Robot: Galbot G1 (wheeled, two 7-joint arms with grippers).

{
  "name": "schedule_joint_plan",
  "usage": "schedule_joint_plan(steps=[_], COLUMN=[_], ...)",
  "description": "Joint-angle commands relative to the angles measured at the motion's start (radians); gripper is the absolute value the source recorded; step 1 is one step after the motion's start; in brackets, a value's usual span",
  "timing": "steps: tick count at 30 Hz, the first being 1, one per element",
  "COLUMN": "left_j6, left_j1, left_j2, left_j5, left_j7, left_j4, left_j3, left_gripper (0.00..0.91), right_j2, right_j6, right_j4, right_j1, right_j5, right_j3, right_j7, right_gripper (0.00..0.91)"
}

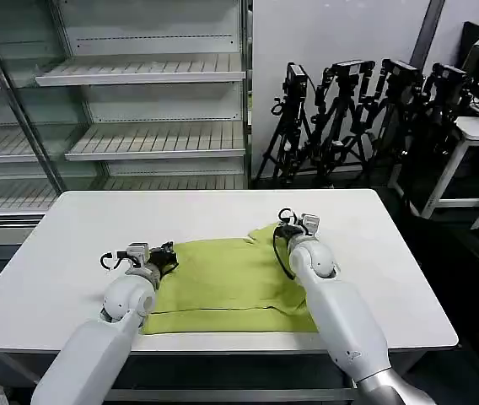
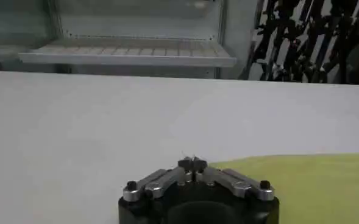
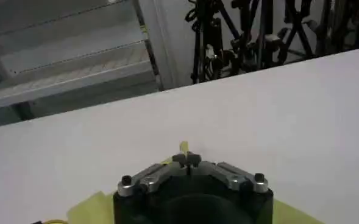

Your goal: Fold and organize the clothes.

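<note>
2 grippers sit at the 2 far corners of a yellow-green T-shirt (image 1: pixel 231 283) on a white table (image 1: pixel 79 228).

The T-shirt lies folded on the table with its far edge lifted, between the 2 grippers and a bit nearer the robot than their tips. The left gripper (image 1: pixel 170 253) is at the shirt's far left corner. Its jaws are pressed tight together, and in the left wrist view the left gripper (image 2: pixel 193 162) has the cloth edge right beside the tips, so I cannot tell if any cloth is caught. The right gripper (image 1: pixel 283 222) is at the far right corner, where the cloth is bunched up. In the right wrist view the right gripper (image 3: pixel 186 159) has its jaws clamped on a little bit of the T-shirt (image 3: pixel 183 147) that pokes out past the tips.
</note>
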Motion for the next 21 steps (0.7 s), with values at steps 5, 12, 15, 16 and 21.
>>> schedule_joint_plan(steps=[5,12,15,16,21], left_j6=[-0.019,-0.013,-0.013,-0.012,-0.013], left_j1=[0.089,0.128,0.157,0.169,0.226], left_j2=[0.024,0.054,0.065,0.07,0.09], left_j5=[0.008,-0.006,-0.004,-0.002,0.017], left_j7=[0.025,0.025,0.027,0.029,0.051], left_j4=[-0.195,-0.272,-0.303,-0.315,-0.349], left_j3=[-0.067,-0.101,-0.112,-0.116,-0.137], left_gripper=[0.03,0.03,0.03,0.03,0.03], right_j2=[-0.071,-0.134,-0.16,-0.181,-0.226], right_j6=[0.128,0.115,0.113,0.119,0.129], right_j4=[0.247,0.421,0.502,0.538,0.652], right_j1=[-0.089,-0.183,-0.248,-0.276,-0.409], right_j5=[-0.072,-0.071,-0.069,-0.07,-0.084], right_j3=[-0.025,0.016,0.04,0.045,0.093], right_j7=[-0.013,-0.01,-0.007,-0.01,-0.028], right_gripper=[0.0,0.0,0.0,0.0,0.0])
